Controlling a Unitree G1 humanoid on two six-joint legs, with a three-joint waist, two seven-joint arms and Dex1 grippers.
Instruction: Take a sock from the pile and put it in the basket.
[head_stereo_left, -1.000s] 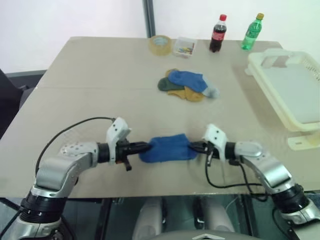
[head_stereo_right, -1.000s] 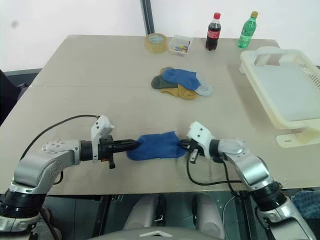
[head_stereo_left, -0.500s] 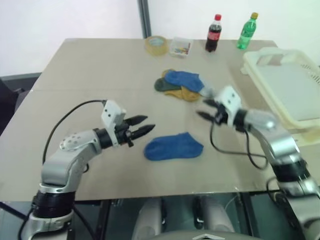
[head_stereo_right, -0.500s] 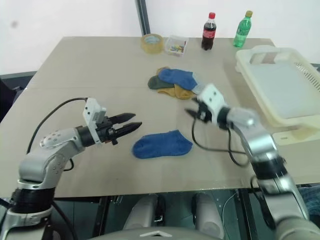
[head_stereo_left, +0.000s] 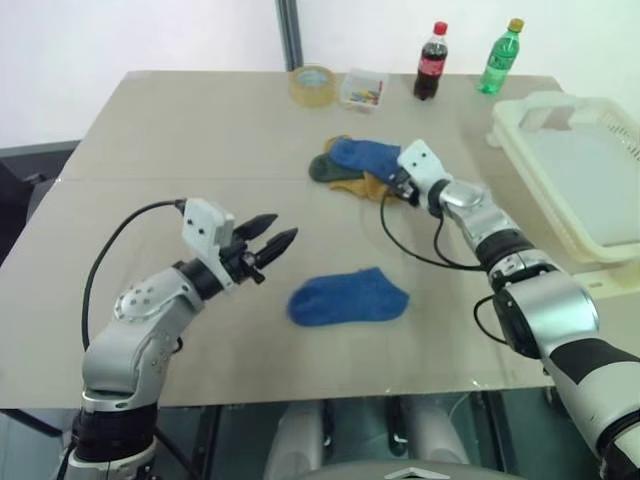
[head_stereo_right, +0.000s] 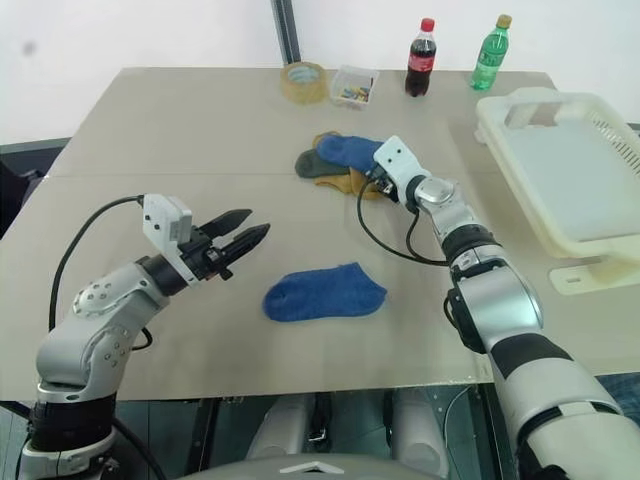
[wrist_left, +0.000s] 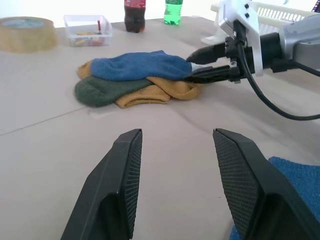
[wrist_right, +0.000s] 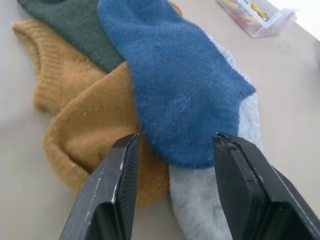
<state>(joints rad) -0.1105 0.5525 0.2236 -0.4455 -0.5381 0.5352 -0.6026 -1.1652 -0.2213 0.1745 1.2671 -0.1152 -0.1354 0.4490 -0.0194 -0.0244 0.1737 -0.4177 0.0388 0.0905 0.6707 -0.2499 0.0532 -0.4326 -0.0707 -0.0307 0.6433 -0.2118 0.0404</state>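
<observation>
The pile (head_stereo_left: 358, 168) lies mid-table: a blue sock (wrist_right: 175, 85) on top of mustard (wrist_right: 85, 125), dark green (wrist_right: 70, 25) and light grey (wrist_right: 200, 200) ones. My right gripper (head_stereo_left: 395, 187) is open at the pile's near right edge, its fingers (wrist_right: 120, 185) either side of the blue sock's end. Whether it touches the socks I cannot tell. My left gripper (head_stereo_left: 282, 228) hovers open and empty over the table, left of a single blue sock (head_stereo_left: 348, 297) lying flat near the front. The cream basket (head_stereo_left: 560, 120) stands at the right edge.
At the table's far side stand a tape roll (head_stereo_left: 313, 83), a small clear box (head_stereo_left: 364, 88) of colourful bits, a cola bottle (head_stereo_left: 431, 62) and a green bottle (head_stereo_left: 501, 58). The right arm's black cable (head_stereo_left: 420, 255) loops just above the tabletop.
Both grippers have opened and let go of the single blue sock, which now lies flat. The right gripper has reached forward to the pile; the left has risen a little.
</observation>
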